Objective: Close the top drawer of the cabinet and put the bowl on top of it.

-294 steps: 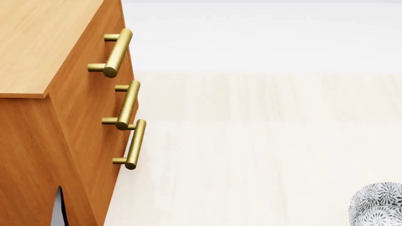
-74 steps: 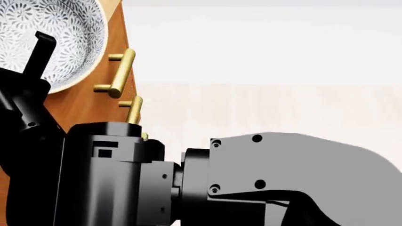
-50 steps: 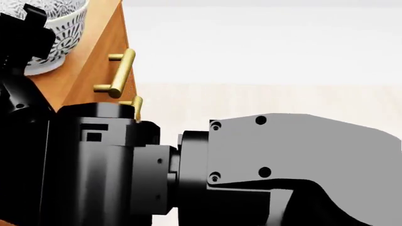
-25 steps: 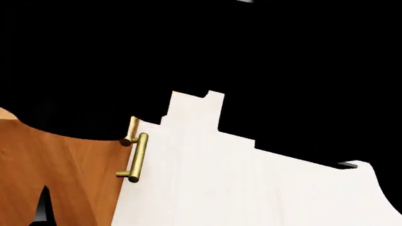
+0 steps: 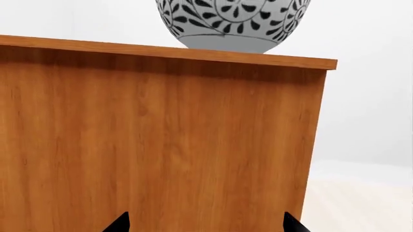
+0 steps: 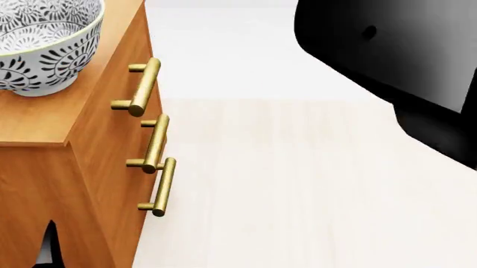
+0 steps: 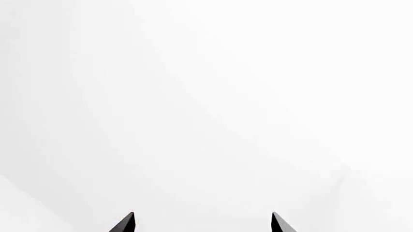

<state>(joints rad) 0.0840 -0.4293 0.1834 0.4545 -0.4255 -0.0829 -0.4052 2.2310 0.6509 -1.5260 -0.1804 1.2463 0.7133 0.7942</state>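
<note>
The bowl (image 6: 41, 42), white with a dark grey leaf pattern, stands upright on the flat top of the orange-brown cabinet (image 6: 93, 151), near its front edge. Nothing is touching it. The top drawer (image 6: 119, 81) sits level with the two drawer fronts below, its brass bar handle (image 6: 143, 86) sticking out. In the left wrist view the bowl (image 5: 232, 24) shows above the cabinet's side panel (image 5: 161, 135), and my left gripper (image 5: 205, 227) is open in front of that panel, holding nothing. My right gripper (image 7: 202, 224) is open against blank white.
A black part of my right arm (image 6: 387, 56) fills the upper right of the head view, away from the cabinet. Pale wooden floor (image 6: 298, 184) stretches out in front of the drawers. A dark finger of my left gripper shows in front of the cabinet's side panel.
My right arm carried the bowl over the cabinet, blocked the head view, then drew off to the upper right. The bowl now stands free on the cabinet top.
</note>
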